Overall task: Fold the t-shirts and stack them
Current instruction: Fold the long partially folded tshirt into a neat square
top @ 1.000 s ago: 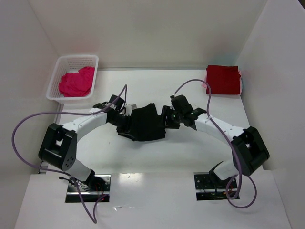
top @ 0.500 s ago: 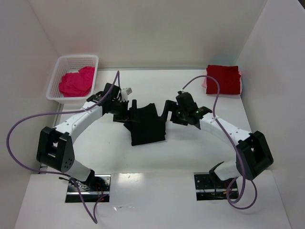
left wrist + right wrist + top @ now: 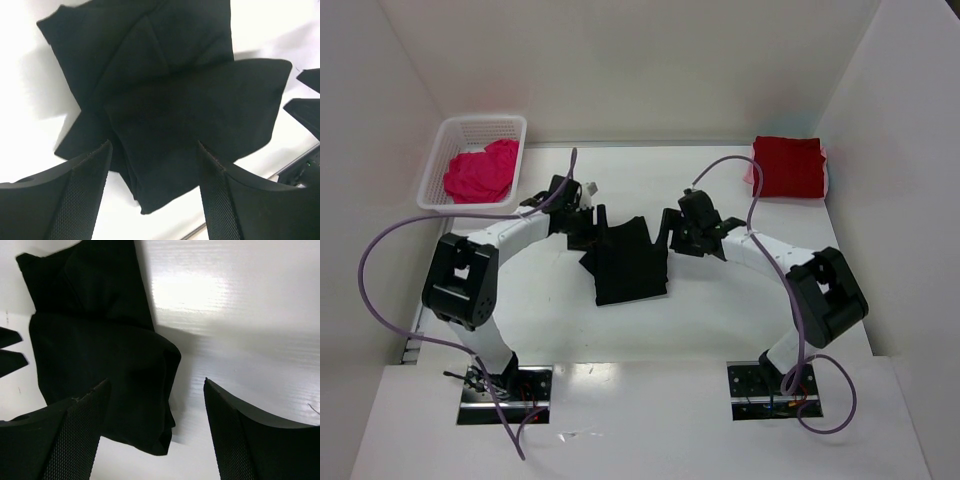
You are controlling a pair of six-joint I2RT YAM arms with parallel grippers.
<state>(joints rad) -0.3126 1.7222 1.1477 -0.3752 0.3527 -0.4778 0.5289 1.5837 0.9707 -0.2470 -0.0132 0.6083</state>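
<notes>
The black t-shirt is seen lying in the middle of the table, partly folded into a rough, uneven block. Several layers are overlapped, and a loose corner is left sticking out on its left side. In the left wrist view the cloth is shown as stacked flaps with creases running across them. In the right wrist view a thick folded edge is seen casting a shadow on the white surface.

The left gripper is held just beside the far left corner of the black t-shirt, and the right gripper just beside its far right corner. Both sets of jaws are spread wide. In each wrist view the cloth is seen beyond the two fingers, and nothing is pinched between them. Whether any fingertip touches the cloth cannot be told.

The dark red t-shirt is found folded flat at the far right corner of the table, well apart from the black one. The magenta-pink t-shirt is seen crumpled inside the white mesh basket, which is set at the far left corner.
</notes>
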